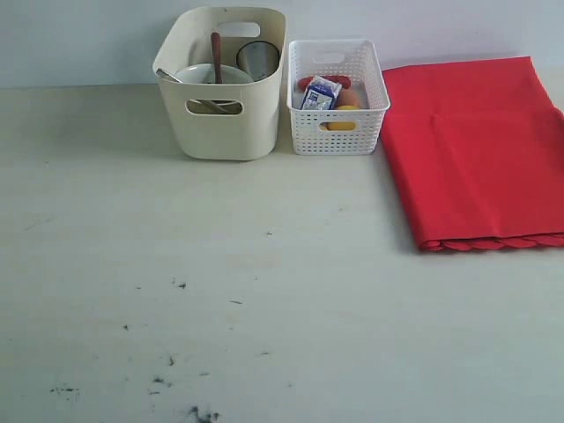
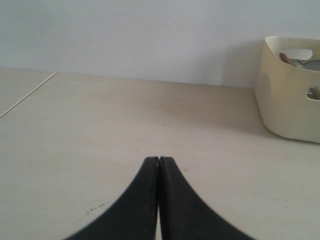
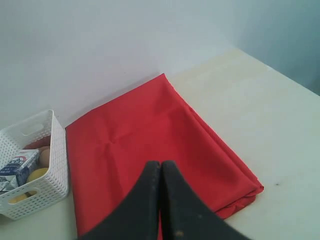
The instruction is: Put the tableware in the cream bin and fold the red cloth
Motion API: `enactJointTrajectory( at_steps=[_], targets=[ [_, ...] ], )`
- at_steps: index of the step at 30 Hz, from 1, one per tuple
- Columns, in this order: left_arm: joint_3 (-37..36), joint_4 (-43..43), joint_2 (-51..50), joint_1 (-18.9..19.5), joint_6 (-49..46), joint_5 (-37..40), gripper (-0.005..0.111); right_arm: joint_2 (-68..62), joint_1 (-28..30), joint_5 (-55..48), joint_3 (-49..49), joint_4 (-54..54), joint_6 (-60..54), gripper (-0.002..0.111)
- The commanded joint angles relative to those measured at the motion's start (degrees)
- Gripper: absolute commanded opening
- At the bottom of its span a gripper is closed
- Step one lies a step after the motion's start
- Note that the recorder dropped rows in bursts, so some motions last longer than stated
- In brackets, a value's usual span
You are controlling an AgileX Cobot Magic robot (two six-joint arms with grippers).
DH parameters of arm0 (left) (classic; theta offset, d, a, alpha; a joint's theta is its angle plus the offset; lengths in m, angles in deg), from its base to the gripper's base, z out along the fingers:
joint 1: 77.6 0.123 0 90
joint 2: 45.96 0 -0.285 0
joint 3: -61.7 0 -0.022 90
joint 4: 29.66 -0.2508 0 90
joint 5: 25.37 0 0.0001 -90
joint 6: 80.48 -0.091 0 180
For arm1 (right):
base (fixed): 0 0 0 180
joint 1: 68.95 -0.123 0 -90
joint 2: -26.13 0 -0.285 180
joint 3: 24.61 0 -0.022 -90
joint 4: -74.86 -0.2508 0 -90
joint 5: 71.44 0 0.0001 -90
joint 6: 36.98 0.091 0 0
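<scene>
Left claw (image 2: 159,161): jaws pressed together, nothing held, high over bare desk (image 2: 100,125), well apart from the bin (image 2: 287,100).
Right claw (image 3: 160,164): jaws pressed together too, empty, hanging above the cloth (image 3: 130,135); contact cannot be told.
Bin: upright at the desk's back. Contents seen: bowl (image 1: 198,73), spoon (image 1: 216,53) standing in it, cup (image 1: 257,57) at the rear corner, and a steel handle over the bowl's rim, probably the knife (image 1: 167,76). Other pieces not made out. None lies loose on the desk, so this part is judged done.
Cloth: flat, right of the basket (image 1: 339,141), layers doubled, scalloped edge toward the front. Judged folded; a further fold may remain.
Basket: just beside the bin, holding a carton (image 1: 319,95) and food.
</scene>
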Motion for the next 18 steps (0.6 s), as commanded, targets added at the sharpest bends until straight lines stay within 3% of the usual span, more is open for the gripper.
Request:
enactJointTrajectory(
  at_steps=[1, 14, 18],
  targets=[
    [0.0, 0.5, 0.3, -1.0, -0.1, 0.2, 0.002, 0.2, 0.1, 0.3, 0.4, 0.2, -0.1, 0.0],
    [0.0, 0.5, 0.3, -1.0, -0.3, 0.2, 0.002, 0.2, 0.1, 0.3, 0.4, 0.2, -0.1, 0.0],
    [0.0, 0.5, 0.3, -1.0, -0.4, 0.2, 0.002, 0.2, -4.7, 0.3, 0.4, 0.4, -0.1, 0.0]
  ],
)
